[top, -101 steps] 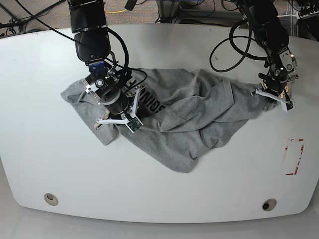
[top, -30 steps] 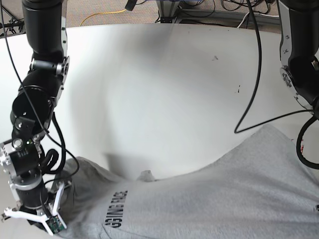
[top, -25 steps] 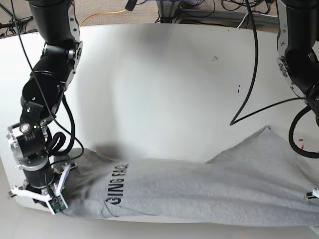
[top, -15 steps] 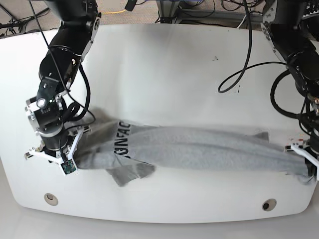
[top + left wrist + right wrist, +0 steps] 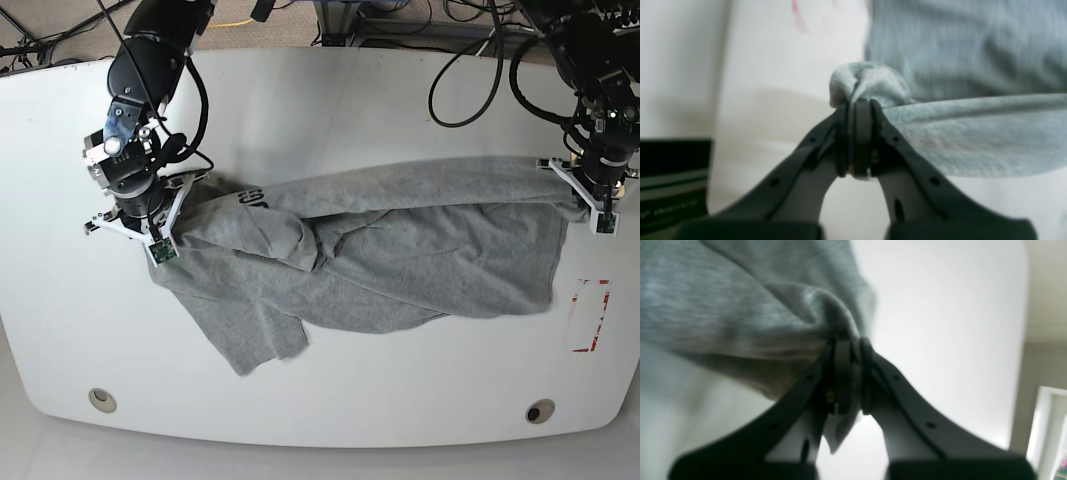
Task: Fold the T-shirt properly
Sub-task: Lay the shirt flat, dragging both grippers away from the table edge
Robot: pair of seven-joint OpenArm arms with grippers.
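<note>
The heather-grey T-shirt lies stretched across the middle of the white table, rumpled, with one flap trailing toward the front left. A bit of black lettering shows near its left end. My right gripper is shut on the shirt's left end; the right wrist view shows the pinched cloth bunched at the right gripper's tips. At the shirt's right end, my left gripper is shut on the cloth, a small wad of which pokes out past the left gripper's tips.
A red-outlined rectangle mark is on the table near the right edge, also seen as a red mark. Two round holes sit near the front edge. Black cables hang from the arms at the back.
Both grippers have carried the shirt away from the front edge toward the table's middle. The shirt, a narrow taut band before, now lies wider with a flap trailing front left.
</note>
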